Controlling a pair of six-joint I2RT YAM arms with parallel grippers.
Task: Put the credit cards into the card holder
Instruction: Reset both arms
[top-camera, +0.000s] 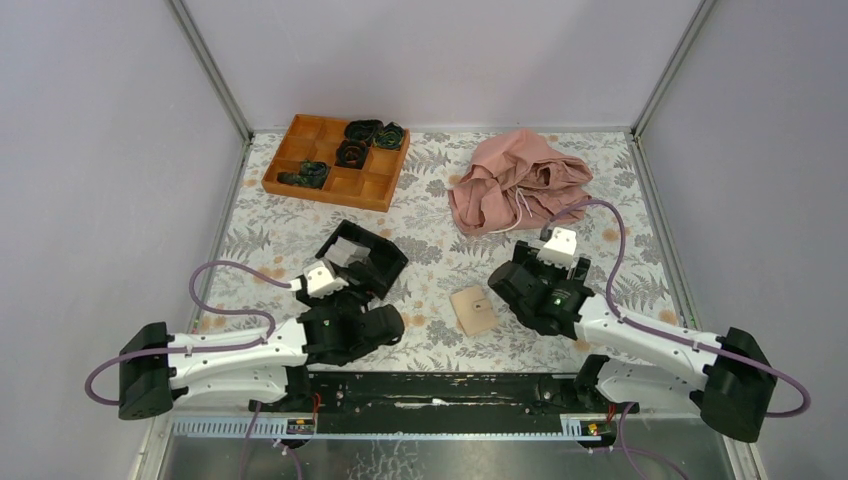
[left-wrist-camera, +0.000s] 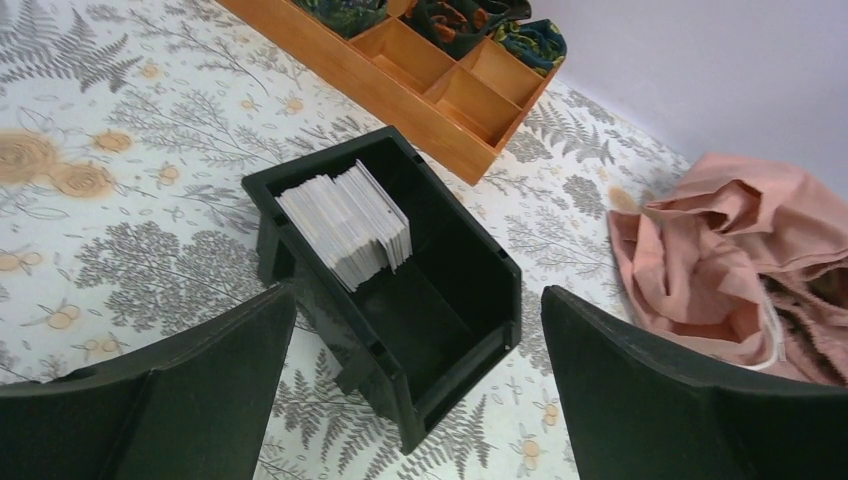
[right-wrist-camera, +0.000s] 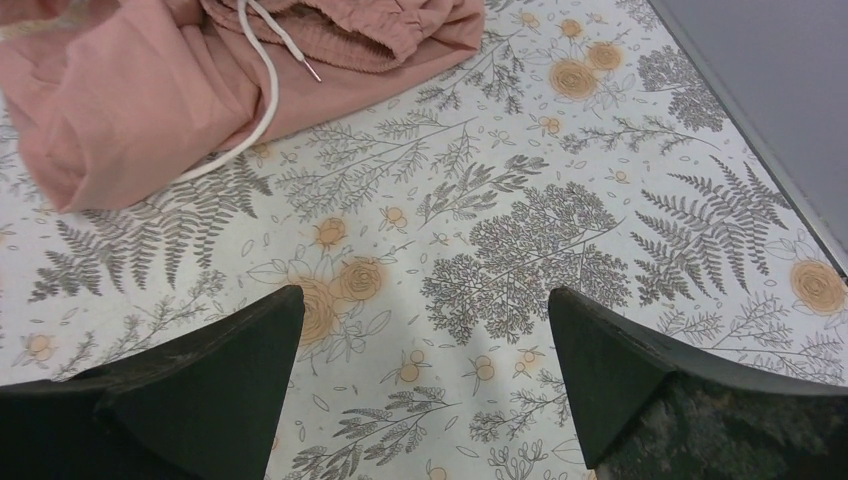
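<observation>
1. Credit cards (left-wrist-camera: 345, 222) sat stacked in the black box (left-wrist-camera: 385, 375), left of the card holder (top-camera: 473, 309).
2. My left pincer (left-wrist-camera: 418, 310) and right pincer (right-wrist-camera: 425, 300) gaped empty; I judged every card remained.

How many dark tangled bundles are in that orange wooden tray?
4. Two dark tangled bundles fill the orange wooden compartment tray's far-right cells, one sits just in front of them, one at its near left. Others may hide underneath.
</observation>
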